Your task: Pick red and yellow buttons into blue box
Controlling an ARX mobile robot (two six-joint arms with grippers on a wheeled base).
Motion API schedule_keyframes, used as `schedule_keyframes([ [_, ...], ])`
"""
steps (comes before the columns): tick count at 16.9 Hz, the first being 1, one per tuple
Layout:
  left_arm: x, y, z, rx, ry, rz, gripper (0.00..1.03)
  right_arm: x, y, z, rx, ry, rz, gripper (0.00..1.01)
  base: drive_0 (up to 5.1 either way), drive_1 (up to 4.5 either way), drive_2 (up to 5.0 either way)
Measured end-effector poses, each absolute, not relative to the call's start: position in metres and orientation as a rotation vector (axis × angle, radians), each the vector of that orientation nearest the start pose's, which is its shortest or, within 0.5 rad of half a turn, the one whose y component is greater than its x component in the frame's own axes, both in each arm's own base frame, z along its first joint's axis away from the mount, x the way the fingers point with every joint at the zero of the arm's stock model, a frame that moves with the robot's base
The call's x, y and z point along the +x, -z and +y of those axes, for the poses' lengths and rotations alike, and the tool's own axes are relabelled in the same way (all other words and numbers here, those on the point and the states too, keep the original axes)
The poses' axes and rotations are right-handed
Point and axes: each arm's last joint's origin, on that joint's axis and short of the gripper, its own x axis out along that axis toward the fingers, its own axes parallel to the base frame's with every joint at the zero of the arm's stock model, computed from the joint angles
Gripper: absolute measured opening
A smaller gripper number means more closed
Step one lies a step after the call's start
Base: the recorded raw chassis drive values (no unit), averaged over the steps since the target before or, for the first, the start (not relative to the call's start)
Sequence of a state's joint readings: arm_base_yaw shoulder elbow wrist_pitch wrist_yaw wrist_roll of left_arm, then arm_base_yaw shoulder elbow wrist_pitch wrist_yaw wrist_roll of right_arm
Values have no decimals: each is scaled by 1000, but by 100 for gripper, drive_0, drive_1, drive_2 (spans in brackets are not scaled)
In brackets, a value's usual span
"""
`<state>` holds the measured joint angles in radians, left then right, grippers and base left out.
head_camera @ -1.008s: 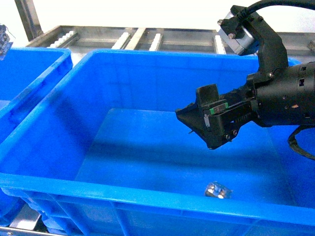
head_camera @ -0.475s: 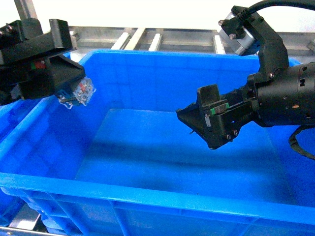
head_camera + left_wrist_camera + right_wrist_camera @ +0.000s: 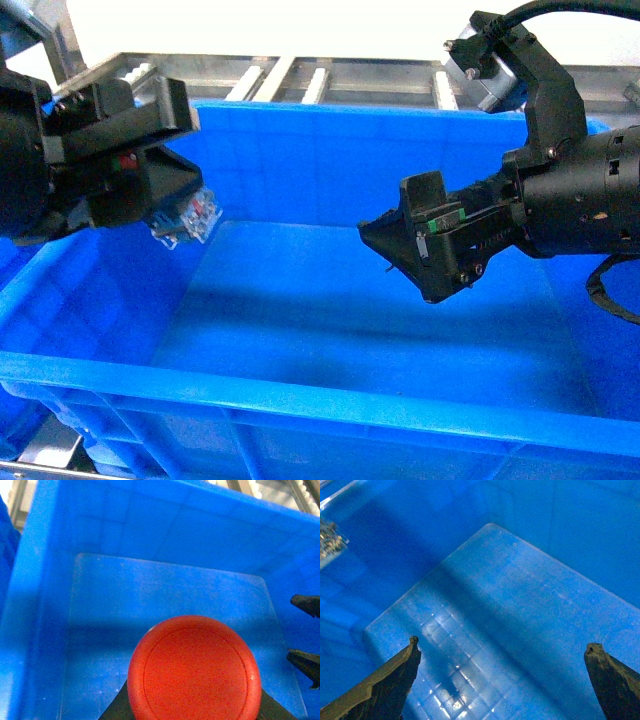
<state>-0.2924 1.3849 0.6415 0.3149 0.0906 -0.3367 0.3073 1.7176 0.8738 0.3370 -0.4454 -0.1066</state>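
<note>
I see the red button clamped in my left pincer, held above the floor inside the blue box near its left wall. The wrist view shows only the round red cap, which fills the bottom of the frame and hides the fingers beneath; from the head camera only the clear-and-black base pokes out, blurred. My right pincer hangs spread wide and empty over the middle of the box. The yellow button I cannot find in any view. A second blue container at the left is mostly covered by the arm
</note>
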Motion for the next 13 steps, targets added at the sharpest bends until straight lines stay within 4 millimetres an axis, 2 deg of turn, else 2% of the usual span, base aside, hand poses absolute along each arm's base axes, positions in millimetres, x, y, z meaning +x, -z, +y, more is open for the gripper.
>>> schedule_keyframes([
  [5, 278, -197, -91, -311, 307, 525, 24, 328, -176, 117, -63, -763, 478, 98, 0, 0, 0],
  [6, 280, -195, -92, -304, 289, 530, 30, 328, -176, 117, -64, -763, 478, 98, 0, 0, 0],
  [7, 280, -193, -92, -301, 286, 539, 43, 328, -176, 117, -64, -763, 478, 98, 0, 0, 0],
  [11, 281, -194, -92, -301, 286, 534, 82, 328, -176, 117, -63, -763, 478, 98, 0, 0, 0],
  [12, 281, -194, -92, -301, 287, 534, 95, 328, -176, 117, -63, -763, 478, 98, 0, 0, 0],
  [13, 281, -194, -92, -301, 287, 534, 99, 328, -176, 117, -63, -763, 478, 98, 0, 0, 0],
])
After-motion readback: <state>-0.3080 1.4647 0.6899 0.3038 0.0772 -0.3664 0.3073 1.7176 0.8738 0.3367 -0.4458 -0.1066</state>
